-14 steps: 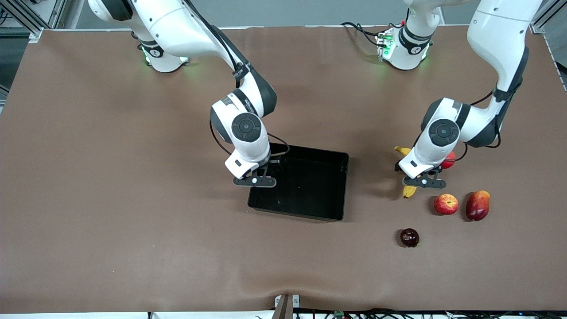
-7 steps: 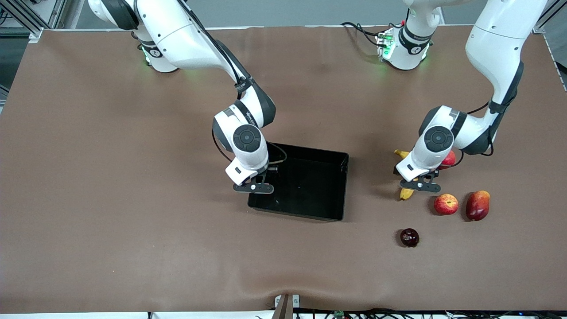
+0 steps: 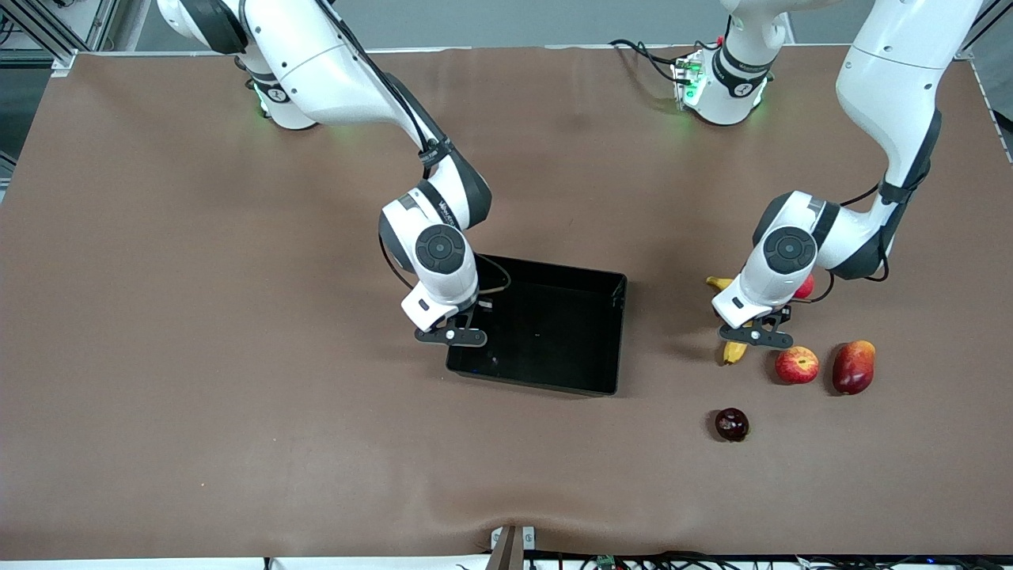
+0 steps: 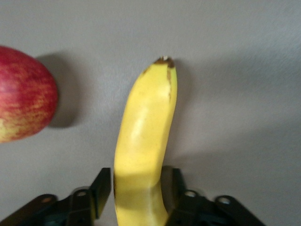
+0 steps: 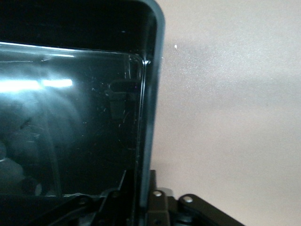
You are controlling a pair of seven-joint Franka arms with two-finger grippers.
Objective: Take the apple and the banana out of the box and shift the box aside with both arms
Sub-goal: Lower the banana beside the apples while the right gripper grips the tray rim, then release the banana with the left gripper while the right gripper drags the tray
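**Two arms at work: one on the tray's wall, one on the banana**

On the brown table, the right gripper sits at the wall of the black tray that faces the right arm's end of the table. Its fingers are pinched narrow on that wall, one inside and one outside, as the right wrist view shows. The glossy tray lies near the table's middle with nothing in it.

Toward the left arm's end, the left gripper is down over the banana. In the left wrist view the yellow fruit runs between the two black fingers, which stand on either side of it and are opening; the grip looks half-wide around the fruit. The banana's brown tip points away from the gripper.

Just beside the banana, toward the left arm's end, lies the red apple with yellow patches, and next to that the red-orange mango. A dark red pomegranate rests nearer the front camera than these. Another red fruit peeks out from under the left arm's wrist.

No legible writing or brand mark can be made out on the tray or fruit; small lettering on the arms' joints is too fine to read.
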